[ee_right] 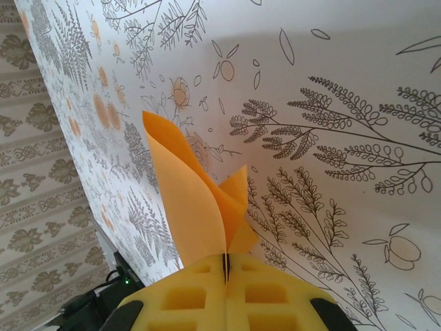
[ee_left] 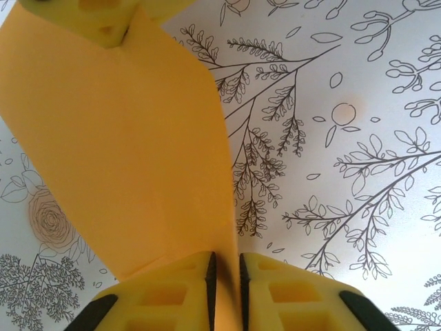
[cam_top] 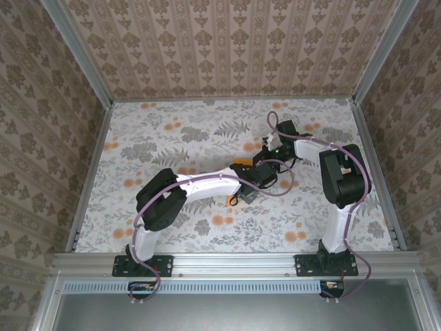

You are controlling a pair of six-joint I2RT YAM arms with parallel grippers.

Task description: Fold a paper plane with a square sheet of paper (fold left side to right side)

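Note:
The square sheet of paper (ee_left: 124, 152) is bright orange, lifted off the floral table and curved upward between both grippers. My left gripper (ee_left: 225, 265) has closed to a narrow slit, and the sheet's right edge runs down into that slit. My right gripper (ee_right: 226, 258) is shut tight on a corner of the sheet (ee_right: 186, 186), whose layers fan up out of its pads. In the left wrist view the right gripper's yellow fingers (ee_left: 103, 17) pinch the sheet's far end. From above, both grippers meet mid-table, left (cam_top: 256, 181) and right (cam_top: 267, 153), with a bit of orange paper (cam_top: 240, 164) beside them.
The table (cam_top: 172, 138) has a grey floral covering with small orange flower prints. Patterned walls with metal frame rails (cam_top: 89, 165) enclose it on three sides. A purple cable (cam_top: 286, 183) loops by the grippers. Part of the left arm, with a green light (ee_right: 126, 281), shows low in the right wrist view.

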